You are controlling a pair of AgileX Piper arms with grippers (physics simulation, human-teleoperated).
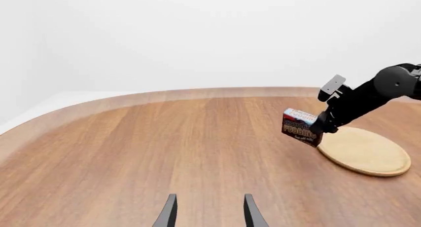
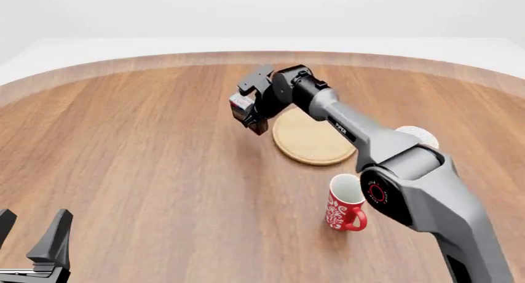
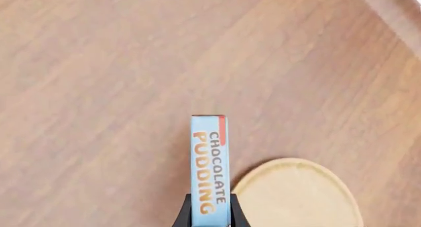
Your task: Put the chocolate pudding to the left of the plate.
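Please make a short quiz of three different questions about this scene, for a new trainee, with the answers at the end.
1. True or false: the right gripper holds the pudding box in the air near the left edge of the plate.
2. Which object stands closest to the camera in the front view? A) the red mug B) the plate C) the white mug
3. Fill in: the left gripper is ____ and holds nothing.

Key: 1 true; 2 A; 3 open
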